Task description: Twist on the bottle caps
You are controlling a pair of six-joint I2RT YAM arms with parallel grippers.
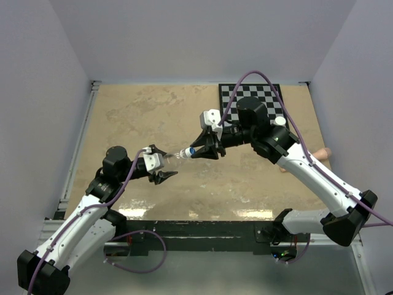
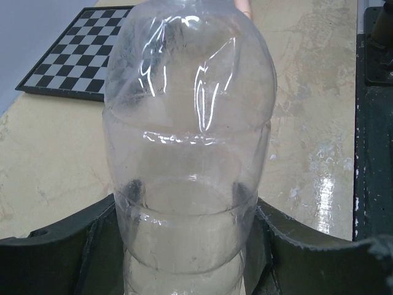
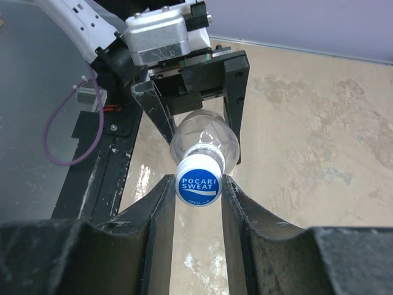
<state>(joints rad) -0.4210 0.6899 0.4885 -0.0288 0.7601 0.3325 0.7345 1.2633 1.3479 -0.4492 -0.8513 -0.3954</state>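
The blue Pocari Sweat cap (image 3: 198,182), seated on the neck of the short clear bottle (image 2: 187,153), is clamped by the right tool (image 1: 199,151), while that bottle is gripped round its body by the left tool (image 1: 163,164), both arms being stretched inward above the desk (image 1: 135,117).

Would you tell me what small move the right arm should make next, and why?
Probably rotate the right jaws to twist the blue cap on. They are shut on the cap, which sits at the mouth of the clear bottle, and the left jaws clamp that bottle's body steady.
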